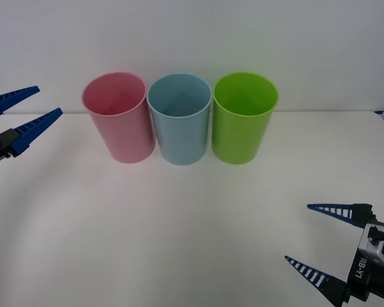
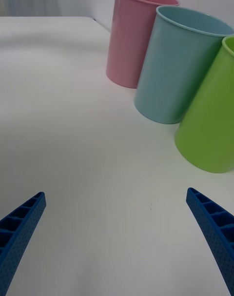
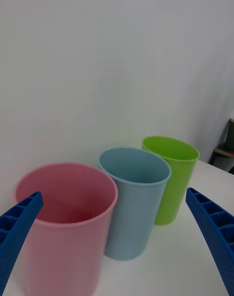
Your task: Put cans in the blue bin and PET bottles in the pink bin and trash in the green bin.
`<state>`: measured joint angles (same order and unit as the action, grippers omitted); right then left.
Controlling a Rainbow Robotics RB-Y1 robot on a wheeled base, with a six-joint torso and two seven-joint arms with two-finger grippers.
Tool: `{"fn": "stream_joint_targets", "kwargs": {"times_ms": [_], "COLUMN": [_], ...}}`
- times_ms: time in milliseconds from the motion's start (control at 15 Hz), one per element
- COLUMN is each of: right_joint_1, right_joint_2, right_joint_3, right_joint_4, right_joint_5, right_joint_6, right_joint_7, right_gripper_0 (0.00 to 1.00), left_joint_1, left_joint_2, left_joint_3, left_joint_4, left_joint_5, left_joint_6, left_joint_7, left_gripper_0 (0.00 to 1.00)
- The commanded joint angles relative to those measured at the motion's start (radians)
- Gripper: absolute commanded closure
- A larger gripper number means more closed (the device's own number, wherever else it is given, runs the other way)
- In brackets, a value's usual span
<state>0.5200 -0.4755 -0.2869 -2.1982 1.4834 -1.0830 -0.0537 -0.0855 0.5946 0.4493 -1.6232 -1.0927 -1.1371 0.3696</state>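
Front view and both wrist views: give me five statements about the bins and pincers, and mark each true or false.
1. The blue bin stands between the pink bin and the green bin. True.
2. The green bin lies tipped over. False: all three stand upright.
3. The left pincer is open. True.
4. The right pincer grips the pink bin. False: it is open, holding nothing.
5. The bins stand on a white table. True.
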Motion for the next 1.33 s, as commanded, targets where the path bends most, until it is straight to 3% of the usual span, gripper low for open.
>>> {"fn": "stream_joint_targets", "kwargs": {"times_ms": [67,800,1333], "right_joint_1": [0.000,0.000,0.000], "right_joint_2": [0.000,0.000,0.000], "right_joint_3": [0.000,0.000,0.000], "right_joint_4": [0.000,0.000,0.000], "right_joint_5": [0.000,0.000,0.000], "right_joint_6": [0.000,0.000,0.000], "right_joint_7": [0.000,0.000,0.000], "right_gripper_0": [0.00,0.00,0.00], "left_joint_1": [0.043,0.247,0.288], "left_joint_2": [-0.039,-0.137,-0.162], "left_joint_3": [0.034,0.034,0.012], "left_joint_4": [-0.003,-0.129,-0.132], "left_joint_5": [-0.090,-0.380,-0.443], "left_joint_6": [-0.055,-0.064,-0.061], "left_joint_7": [0.014,0.095,0.117], "left_gripper_0": [0.00,0.00,0.00]}}
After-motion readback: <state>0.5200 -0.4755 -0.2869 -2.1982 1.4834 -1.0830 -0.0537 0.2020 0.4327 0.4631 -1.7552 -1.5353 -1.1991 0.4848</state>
